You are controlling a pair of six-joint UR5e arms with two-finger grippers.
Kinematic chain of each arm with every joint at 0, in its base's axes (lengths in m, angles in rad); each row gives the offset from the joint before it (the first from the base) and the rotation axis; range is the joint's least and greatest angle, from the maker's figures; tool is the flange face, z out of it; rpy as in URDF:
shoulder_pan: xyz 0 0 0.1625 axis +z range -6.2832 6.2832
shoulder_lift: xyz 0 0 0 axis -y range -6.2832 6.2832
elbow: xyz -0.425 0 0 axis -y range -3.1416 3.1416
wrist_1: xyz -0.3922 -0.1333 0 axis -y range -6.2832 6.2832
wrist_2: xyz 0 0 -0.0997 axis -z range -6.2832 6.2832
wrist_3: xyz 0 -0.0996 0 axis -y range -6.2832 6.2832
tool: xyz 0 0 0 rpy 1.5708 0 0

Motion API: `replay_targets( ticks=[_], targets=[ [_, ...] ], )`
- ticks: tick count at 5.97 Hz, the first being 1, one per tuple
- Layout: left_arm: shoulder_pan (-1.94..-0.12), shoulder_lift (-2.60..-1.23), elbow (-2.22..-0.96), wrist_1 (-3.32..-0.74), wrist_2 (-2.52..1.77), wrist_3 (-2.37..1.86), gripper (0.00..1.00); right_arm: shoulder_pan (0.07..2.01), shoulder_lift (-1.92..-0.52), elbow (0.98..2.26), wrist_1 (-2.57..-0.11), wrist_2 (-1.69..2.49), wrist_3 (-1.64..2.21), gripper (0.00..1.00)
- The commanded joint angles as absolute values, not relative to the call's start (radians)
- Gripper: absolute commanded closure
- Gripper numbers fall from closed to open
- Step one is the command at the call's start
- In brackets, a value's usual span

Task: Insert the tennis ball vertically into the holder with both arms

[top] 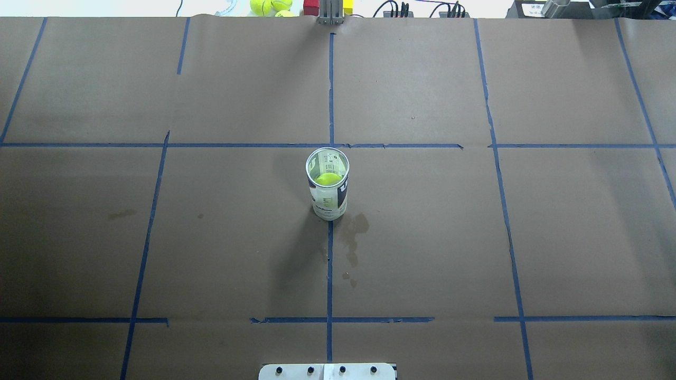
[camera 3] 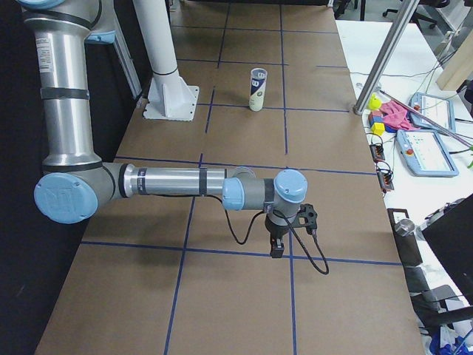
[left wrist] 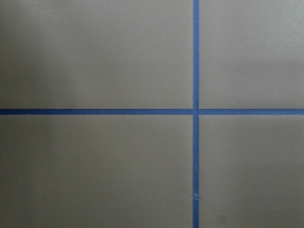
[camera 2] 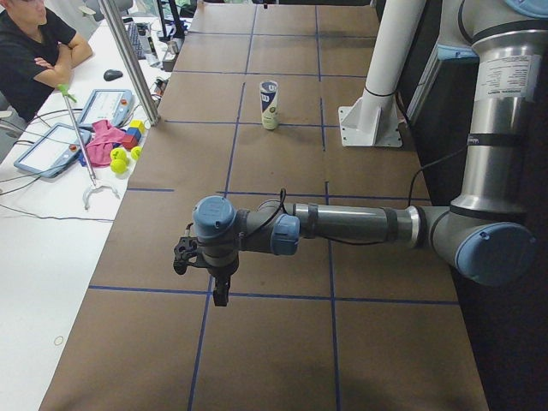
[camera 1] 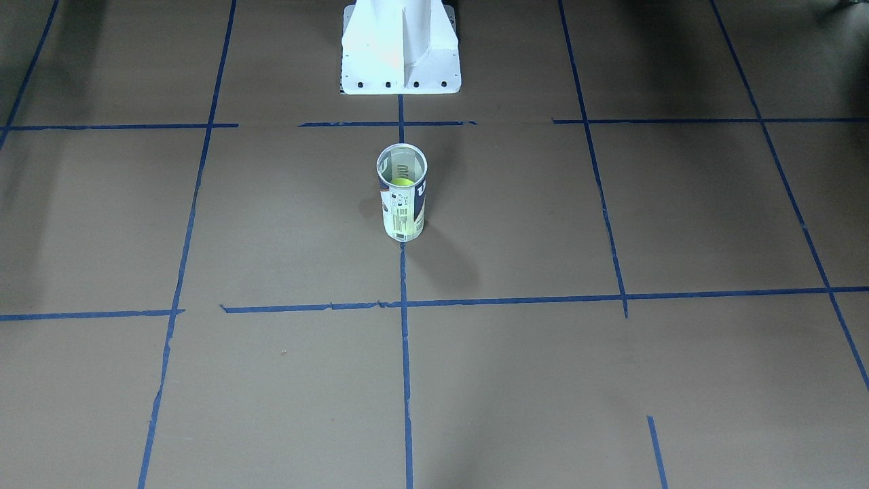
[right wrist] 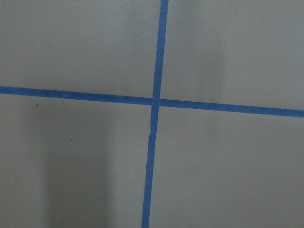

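Finding: the holder (top: 328,184) stands at the middle of the counter (top: 475,237), base on the centre tape line, long axis vertical and open silver-rimmed mouth pointing straight up. The tennis ball (top: 328,179) rests inside it, low in the tube. The left end effector (camera 2: 210,278) and right end effector (camera 3: 279,240) hang well apart from it over tape crossings. They show only from the sides, so their opening cannot be told, and nothing is seen in either. Assessment: insertion appears complete, and any arm travel should go high and wide of the holder, as a tall light tube would likely tip at a nudge.
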State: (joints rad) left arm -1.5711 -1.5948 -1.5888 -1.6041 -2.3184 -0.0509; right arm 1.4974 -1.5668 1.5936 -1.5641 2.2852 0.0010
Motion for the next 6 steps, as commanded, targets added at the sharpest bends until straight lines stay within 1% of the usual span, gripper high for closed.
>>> replay_targets(
  ticks=[1,2,3,4,6],
  targets=[
    [-1.537,-1.595,-1.600,-1.594,-2.318,-0.049,0.00,1.500,-1.644,1.705,-1.566,2.296,0.005,0.00],
    [-1.537,-1.589,-1.594,-1.601,-2.319,-0.048,0.00,1.500,-1.649,1.695,-1.566,2.302,0.008,0.00],
    [-1.539,-1.579,-1.633,-1.594,-2.328,-0.046,0.00,1.499,-1.651,1.704,-1.566,2.322,0.008,0.00],
    [-1.537,-1.509,-1.676,-1.604,-2.329,-0.046,0.00,1.499,-1.644,1.704,-1.566,2.347,0.006,0.00],
    [-1.539,-1.497,-1.724,-1.595,-2.332,-0.046,0.00,1.499,-1.644,1.706,-1.566,2.347,0.006,0.00]
  ],
)
